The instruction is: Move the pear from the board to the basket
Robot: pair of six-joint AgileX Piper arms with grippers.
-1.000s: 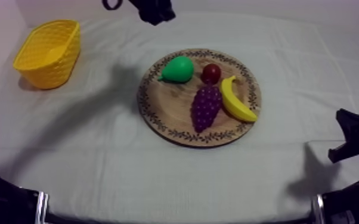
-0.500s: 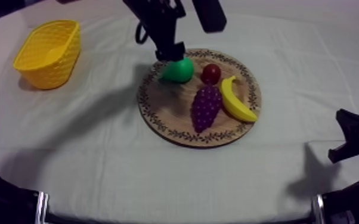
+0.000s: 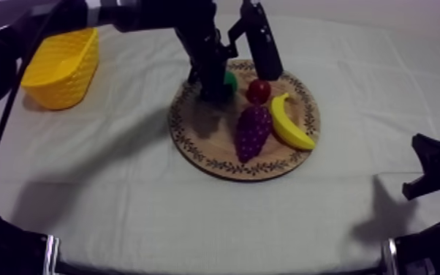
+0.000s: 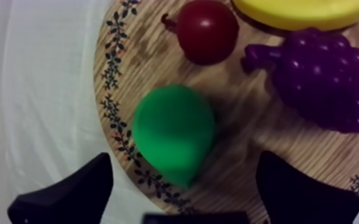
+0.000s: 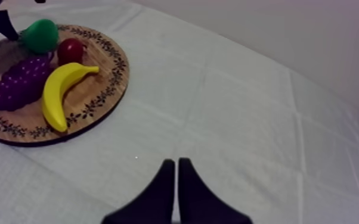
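Observation:
The green pear (image 4: pixel 173 132) lies at the far-left edge of the round wooden board (image 4: pixel 259 137). My left gripper (image 4: pixel 185 190) hovers open over it, one black finger on each side and neither touching it. From above, the left gripper (image 3: pixel 234 82) covers most of the pear (image 3: pixel 229 79) on the board (image 3: pixel 215 157). The yellow basket (image 3: pixel 58 66) stands at the far left of the table. My right gripper (image 5: pixel 176 173) is shut on nothing, low over the cloth and well to the right of the board (image 5: pixel 107 77). The pear (image 5: pixel 40 36) lies at the far side of that board.
On the board lie a small red fruit (image 3: pixel 259 91), a bunch of purple grapes (image 3: pixel 253 130) and a banana (image 3: pixel 290 123); the red fruit (image 4: pixel 206 30) is closest to the pear. My right gripper (image 3: pixel 431 172) rests at the table's right edge.
My left arm has come in from the far side and lowered over the board, so that its open fingers now straddle the pear. The right arm and the fruit have not moved.

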